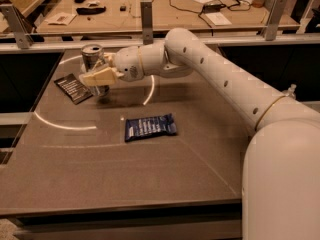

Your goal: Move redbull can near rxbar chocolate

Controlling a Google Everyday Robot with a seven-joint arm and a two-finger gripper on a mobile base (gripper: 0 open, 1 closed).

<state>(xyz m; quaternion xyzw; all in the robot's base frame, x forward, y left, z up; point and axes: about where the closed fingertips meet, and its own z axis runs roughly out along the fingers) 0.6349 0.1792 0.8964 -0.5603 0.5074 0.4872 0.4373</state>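
The redbull can (92, 57), slim and silvery with a shiny top rim, stands upright at the far left of the table. My gripper (98, 76) is shut on the can, with its cream fingers (100, 77) across the can's middle. The rxbar chocolate (73, 88), a flat black wrapper with white text, lies on the table just left of the can, close to its base. The can's middle is hidden behind the fingers.
A blue wrapper with white text (150, 127) lies mid-table. My white arm (225, 79) reaches in from the right. A metal rail (60, 47) runs behind the table, with a cluttered wooden bench (150, 9) beyond it. The table's left edge (42, 91) is near the rxbar.
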